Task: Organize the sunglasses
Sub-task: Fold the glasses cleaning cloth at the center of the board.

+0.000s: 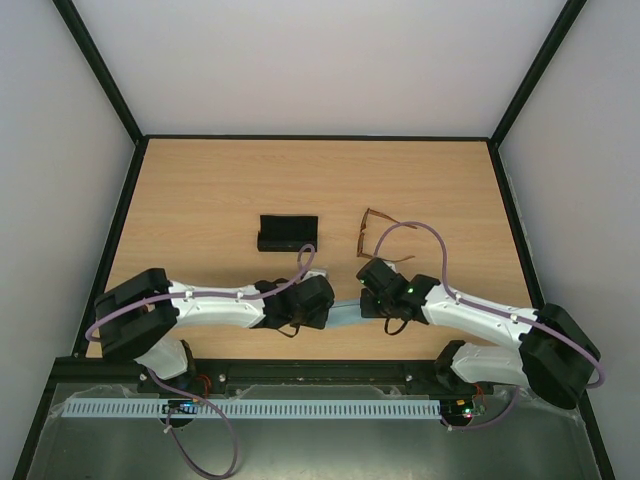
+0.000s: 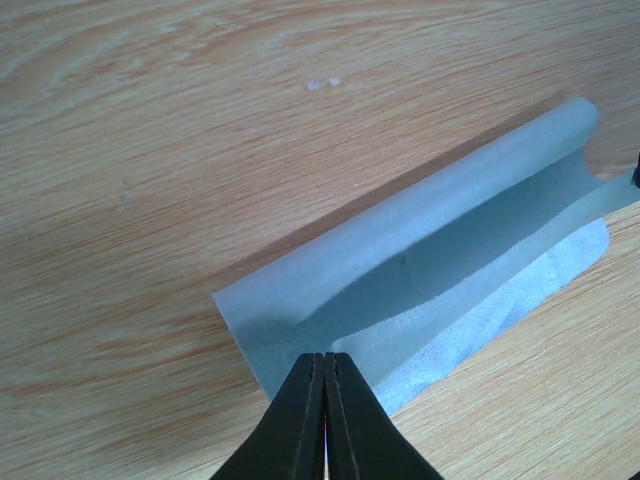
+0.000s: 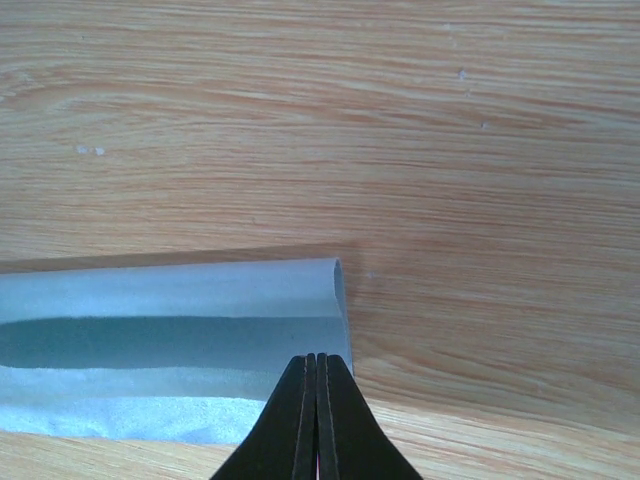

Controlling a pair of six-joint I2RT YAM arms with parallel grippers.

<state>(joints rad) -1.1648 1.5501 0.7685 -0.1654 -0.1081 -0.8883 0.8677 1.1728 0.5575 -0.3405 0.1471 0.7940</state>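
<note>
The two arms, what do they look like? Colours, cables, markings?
Both the left arm and right arm have white link shells between black joint housings, with a lilac cable looping along each. The left gripper and right gripper end in slim black fingers tapering to a point. A small green light glows near the right wrist. No readable markings.

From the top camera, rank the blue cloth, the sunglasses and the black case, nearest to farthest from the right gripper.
1. Blue cloth, pinched by the right gripper.
2. Sunglasses, just beyond it, toward the back.
3. Black case, farther off to the left.
</note>
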